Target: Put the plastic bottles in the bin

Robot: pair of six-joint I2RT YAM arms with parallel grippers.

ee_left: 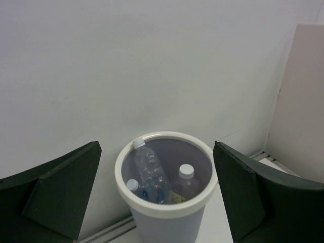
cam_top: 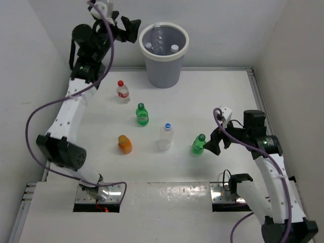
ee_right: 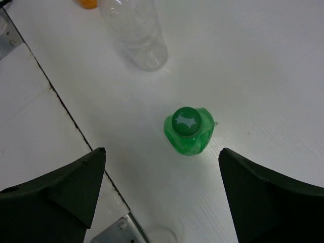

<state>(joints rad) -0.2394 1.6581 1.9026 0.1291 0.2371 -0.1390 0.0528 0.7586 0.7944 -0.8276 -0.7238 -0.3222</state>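
My left gripper (cam_top: 132,28) is up high at the back, just off the 9 o'clock side of the bin (cam_top: 163,73) rim. Its fingers (ee_left: 66,192) are spread wide with nothing between them. My left wrist view looks between them down into the bin (ee_left: 167,208).

On the table (cam_top: 228,101), the red-capped bottle (cam_top: 122,92) stands upright at about 8 o'clock from the bin, near it. The orange bottle (cam_top: 124,144) is upright at 6 o'clock from the red-capped one, well apart. The left green bottle (cam_top: 142,114) is upright at 1 o'clock from the orange one, between the red cap and the blue cap.

The bin sits at 12 o'clock on the table, against the back wall. Three clear bottles in the bin (ee_left: 152,174) show their white caps. One leans with its cap on the rim at 11 o'clock. The other two are at 7 and 3 o'clock inside.

The blue-capped bottle (cam_top: 165,136) is clear and upright, at 6 o'clock from the bin and well apart. The right green bottle (cam_top: 199,145) is upright, just beside it at 4 o'clock.

My right gripper (cam_top: 213,144) is low, at 3 o'clock of the right green bottle (ee_right: 187,129). Its fingers (ee_right: 273,195) are wide apart and hold nothing. The bottle sits ahead between them and neither finger touches it. The blue-capped bottle (ee_right: 136,35) is at 11 o'clock in that view.
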